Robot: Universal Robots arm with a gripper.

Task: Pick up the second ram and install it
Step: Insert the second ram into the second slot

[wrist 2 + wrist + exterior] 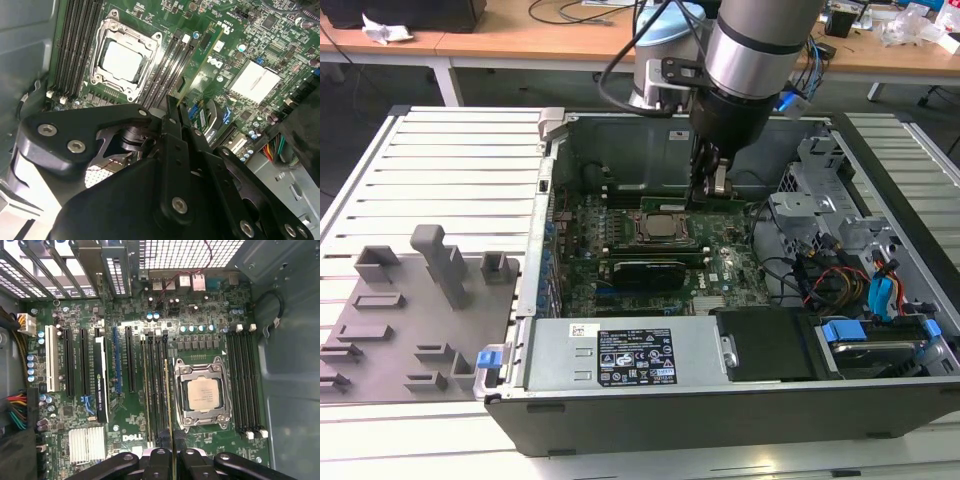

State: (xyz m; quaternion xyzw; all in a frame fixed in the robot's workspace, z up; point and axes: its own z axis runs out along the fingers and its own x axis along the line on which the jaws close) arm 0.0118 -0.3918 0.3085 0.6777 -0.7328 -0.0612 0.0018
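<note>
My gripper (710,188) reaches down into the open computer case and is shut on the second ram (170,405), a thin green stick seen edge-on in both wrist views (200,65). The stick hangs lengthwise over the bank of black memory slots (156,390) right beside the square processor socket (202,392), in line with the slot nearest the socket. Whether its lower edge touches the slot I cannot tell. The black fingers (159,460) clamp it from both sides partway along its length. Another thin stick (145,390) seems to sit in the outermost slot of that bank.
A second bank of slots (245,385) lies on the socket's other side. A black expansion card (640,270) sits near the socket. The power supply (640,362), drive cage (820,190) and loose cables (835,280) crowd the case. The grey plastic fixture (410,300) stands at the exterior view's left.
</note>
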